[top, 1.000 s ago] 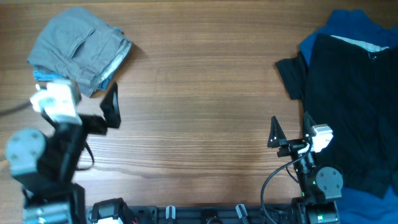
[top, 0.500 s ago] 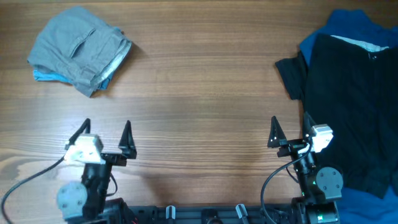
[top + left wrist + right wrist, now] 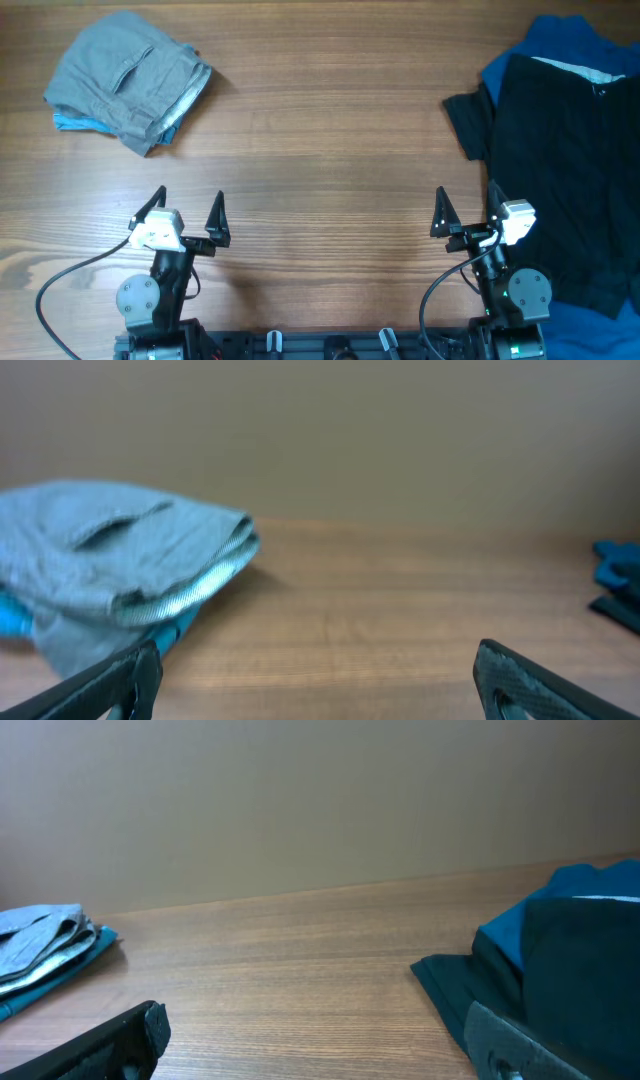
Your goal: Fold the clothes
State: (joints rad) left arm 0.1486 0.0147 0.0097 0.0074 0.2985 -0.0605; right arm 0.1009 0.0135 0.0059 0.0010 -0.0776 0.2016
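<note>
- At far-left corner of wooden table [image 3: 330, 130]: plain mid-grey woven shorts [image 3: 125, 75], folded into a compact rounded bundle, welt pocket facing up, layered edges showing along the right side.
- Under that bundle, peeking out at its near-left edge: small light-blue denim piece [image 3: 68, 122], touching and mostly covered.
- Near table front, left: left tool [image 3: 189, 200], fingers wide apart, holding nothing, well apart from the shorts.
- Near table front, right: right tool [image 3: 466, 200], fingers likewise spread and empty, just beside black garment [image 3: 570, 160]; no contact, as far as can be told.
- At far right: that black garment lying loose & unfolded over a royal-blue garment [image 3: 555, 40].
- Judged done: grey shorts folded & set aside, though a bit lumpy rather than flat and square.
- Judged left: prob. nothing for the shorts; black/blue pile unfolded, if counted in the job.
- Held well above table front, approx. rest pose, both arms; reads as end of a step or a pause between steps.
</note>
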